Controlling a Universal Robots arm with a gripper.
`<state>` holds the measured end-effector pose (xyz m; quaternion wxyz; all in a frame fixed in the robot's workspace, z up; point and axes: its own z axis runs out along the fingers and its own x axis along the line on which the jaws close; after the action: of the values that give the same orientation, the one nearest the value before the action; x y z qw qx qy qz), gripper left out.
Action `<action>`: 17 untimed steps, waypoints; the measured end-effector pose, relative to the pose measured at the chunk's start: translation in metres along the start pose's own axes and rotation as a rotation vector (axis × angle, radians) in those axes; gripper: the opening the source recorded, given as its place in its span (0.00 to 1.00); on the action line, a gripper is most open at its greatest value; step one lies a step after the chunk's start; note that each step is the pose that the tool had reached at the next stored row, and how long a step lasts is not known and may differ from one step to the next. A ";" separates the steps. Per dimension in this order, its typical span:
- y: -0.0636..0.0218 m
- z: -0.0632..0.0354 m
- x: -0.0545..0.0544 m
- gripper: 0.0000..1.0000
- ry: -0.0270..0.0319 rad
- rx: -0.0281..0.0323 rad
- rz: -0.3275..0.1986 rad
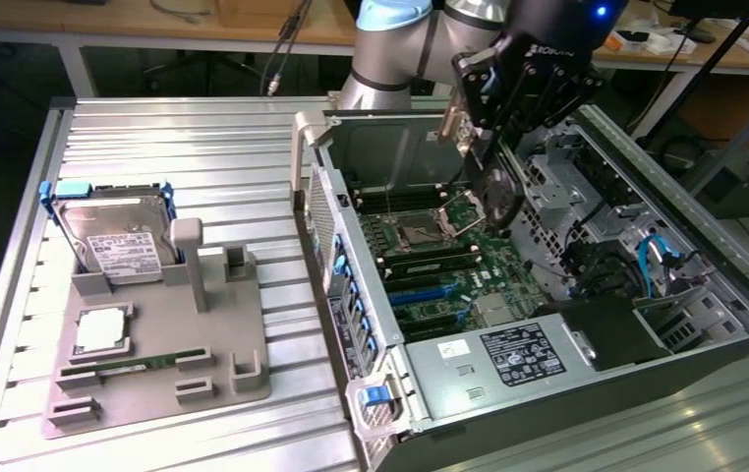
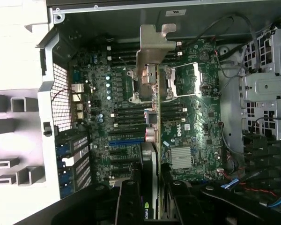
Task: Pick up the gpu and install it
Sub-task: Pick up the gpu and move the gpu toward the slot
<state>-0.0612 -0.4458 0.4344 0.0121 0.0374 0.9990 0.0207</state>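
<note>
We see gripper [image 1: 503,118] clamped on gpu [image 1: 495,189] edges, card hanging over motherboard [image 1: 443,267] inside open computer case [image 1: 364,147]; we judge it light, stiff, fragile: grip board edges, spare components

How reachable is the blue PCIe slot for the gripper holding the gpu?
Probably yes: the case lies open side up, nothing visible crosses the blue PCIe slot, and the gripper, shut on the gpu, hangs over the motherboard.
</note>
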 end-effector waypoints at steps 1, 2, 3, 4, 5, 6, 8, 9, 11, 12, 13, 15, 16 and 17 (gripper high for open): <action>0.0008 0.0001 0.000 0.27 -0.0001 0.0001 0.000; 0.0014 0.0001 0.000 0.27 0.0000 0.0004 0.000; 0.0023 0.0001 0.000 0.27 0.0000 0.0008 0.000; 0.0027 0.0002 0.000 0.27 -0.0001 0.0009 0.000; 0.0031 0.0002 0.000 0.27 -0.0001 0.0010 0.000; 0.0035 0.0002 0.000 0.27 -0.0001 0.0011 0.000; 0.0041 0.0002 -0.001 0.27 -0.0001 0.0012 0.000; 0.0043 0.0002 -0.001 0.27 -0.0001 0.0014 0.000; 0.0048 0.0003 -0.003 0.27 -0.0001 0.0013 0.000; 0.0049 0.0003 -0.004 0.27 -0.0001 0.0013 0.000; 0.0049 0.0003 -0.004 0.27 -0.0001 0.0014 0.000; 0.0050 0.0003 -0.004 0.27 -0.0001 0.0014 0.000; 0.0052 0.0003 -0.005 0.27 -0.0001 0.0015 0.000; 0.0055 0.0005 -0.009 0.27 -0.0001 0.0013 0.000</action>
<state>-0.0519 -0.4409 0.4344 0.0122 0.0374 0.9990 0.0200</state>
